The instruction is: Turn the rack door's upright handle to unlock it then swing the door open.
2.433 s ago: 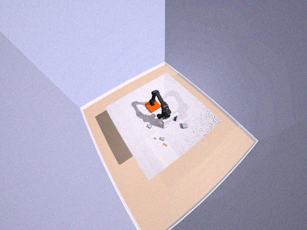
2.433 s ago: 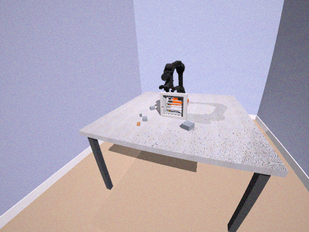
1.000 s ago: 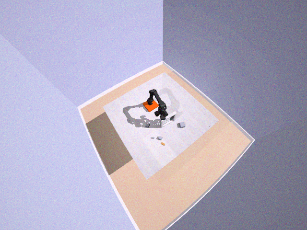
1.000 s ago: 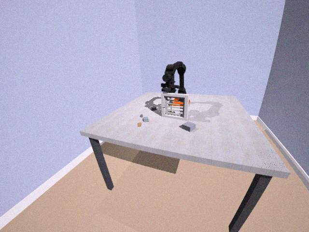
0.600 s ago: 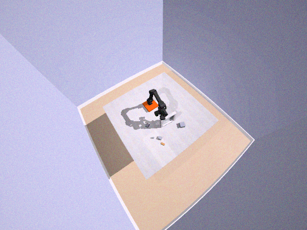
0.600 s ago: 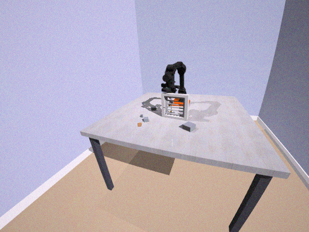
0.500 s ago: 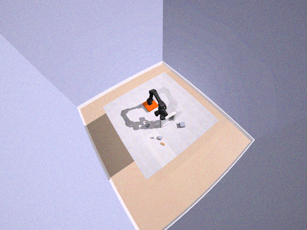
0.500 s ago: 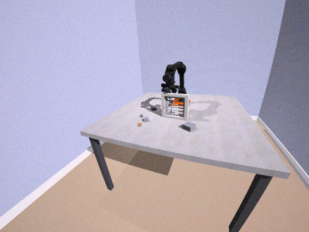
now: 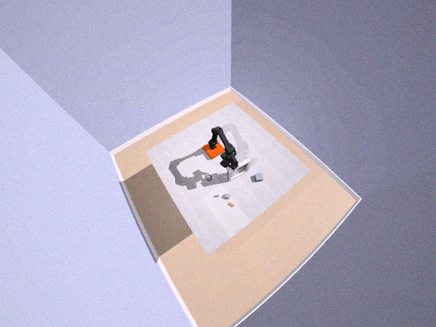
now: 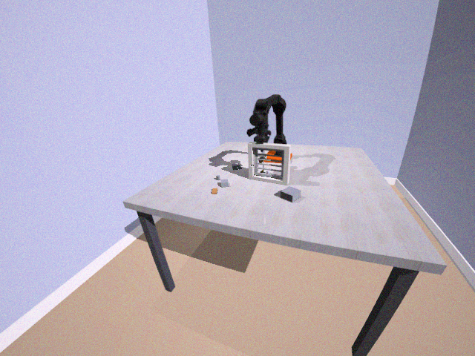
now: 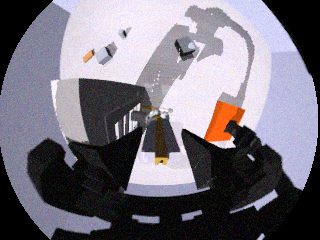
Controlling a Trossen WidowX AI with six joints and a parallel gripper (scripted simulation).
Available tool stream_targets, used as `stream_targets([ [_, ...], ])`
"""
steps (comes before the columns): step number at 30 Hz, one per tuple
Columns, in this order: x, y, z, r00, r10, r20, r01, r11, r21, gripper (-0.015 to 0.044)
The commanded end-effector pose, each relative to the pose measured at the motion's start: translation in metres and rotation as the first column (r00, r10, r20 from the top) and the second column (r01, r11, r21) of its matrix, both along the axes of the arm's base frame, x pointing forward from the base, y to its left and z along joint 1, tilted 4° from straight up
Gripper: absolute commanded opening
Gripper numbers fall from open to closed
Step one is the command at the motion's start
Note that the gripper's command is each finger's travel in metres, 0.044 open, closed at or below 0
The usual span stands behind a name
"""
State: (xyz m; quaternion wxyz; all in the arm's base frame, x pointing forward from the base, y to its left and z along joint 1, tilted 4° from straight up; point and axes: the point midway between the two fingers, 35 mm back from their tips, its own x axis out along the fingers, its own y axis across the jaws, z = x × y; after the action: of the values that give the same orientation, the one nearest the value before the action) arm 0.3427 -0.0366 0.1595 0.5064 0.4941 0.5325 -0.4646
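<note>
The rack's white frame [image 9: 247,162] [image 10: 286,165] [image 11: 67,102] stands upright on the table. Its grille bars [image 11: 125,120] show beside the dark inner side in the wrist view; how far the door is open cannot be told clearly. The handle [image 11: 160,142], dark grey with a yellow-brown stripe, is seen from above, nearly along its length. My gripper [image 9: 231,165] [image 10: 261,140] [image 11: 162,131] is open, with one finger on each side of the handle and a visible gap to each. In the exterior view the fingertips are hidden behind the frame's top.
A grey block [image 9: 258,176] [image 10: 290,193] lies beside the frame. Another grey block [image 9: 209,178] [image 10: 236,165] [image 11: 185,46] lies under the arm's shadow. A smaller grey block [image 9: 226,196] [image 10: 223,182] and an orange piece [image 9: 231,204] [image 10: 214,190] lie farther out. The arm's orange base [image 9: 211,152] is behind.
</note>
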Motion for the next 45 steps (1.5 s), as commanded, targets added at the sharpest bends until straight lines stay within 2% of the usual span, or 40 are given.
stream_targets([
  [1,0.0033,0.0025,-0.0001,0.977,0.209,0.026,-0.210,0.978,0.001,0.0284],
  [6,0.0033,0.0025,-0.0001,0.896,0.442,0.039,-0.442,0.897,-0.008,0.0284],
  [11,0.0034,0.0025,-0.0001,0.760,0.648,0.050,-0.648,0.761,-0.019,0.0284],
  [18,0.0034,0.0025,-0.0001,0.494,0.868,0.059,-0.867,0.496,-0.038,0.0284],
  [24,0.0034,0.0025,-0.0001,0.217,0.974,0.062,-0.974,0.221,-0.057,0.0284],
  [34,0.0034,0.0025,-0.0001,-0.273,0.961,0.053,-0.960,-0.268,-0.086,0.0284],
  [45,0.0033,0.0025,-0.0001,-0.732,0.681,0.030,-0.679,-0.726,-0.110,0.0284],
])
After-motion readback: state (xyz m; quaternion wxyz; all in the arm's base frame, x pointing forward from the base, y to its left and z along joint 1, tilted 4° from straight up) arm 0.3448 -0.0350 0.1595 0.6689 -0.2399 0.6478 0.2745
